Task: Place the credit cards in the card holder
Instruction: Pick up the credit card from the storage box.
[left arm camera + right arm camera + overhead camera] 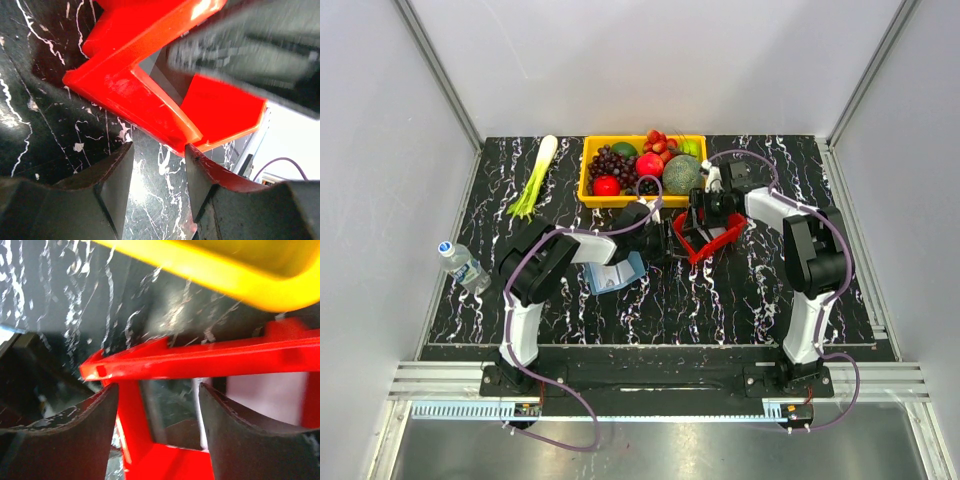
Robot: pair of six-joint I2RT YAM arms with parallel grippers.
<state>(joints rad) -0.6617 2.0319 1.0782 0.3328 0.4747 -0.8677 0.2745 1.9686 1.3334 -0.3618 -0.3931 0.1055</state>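
Right claw (157, 390) gapes above the red tray (200, 360), left claw (159, 150) open and empty at the tray's corner; best to pinch one card (265, 395) by its edge, lift squarely.

Top view: high above the near edge, tilted down over the whole table (740, 300). Left wrist: very close and low, facing a corner of the red tray (125, 95). Right wrist: close, near table level, looking across the tray's rim toward the yellow bin (235, 275). All three share the tray.
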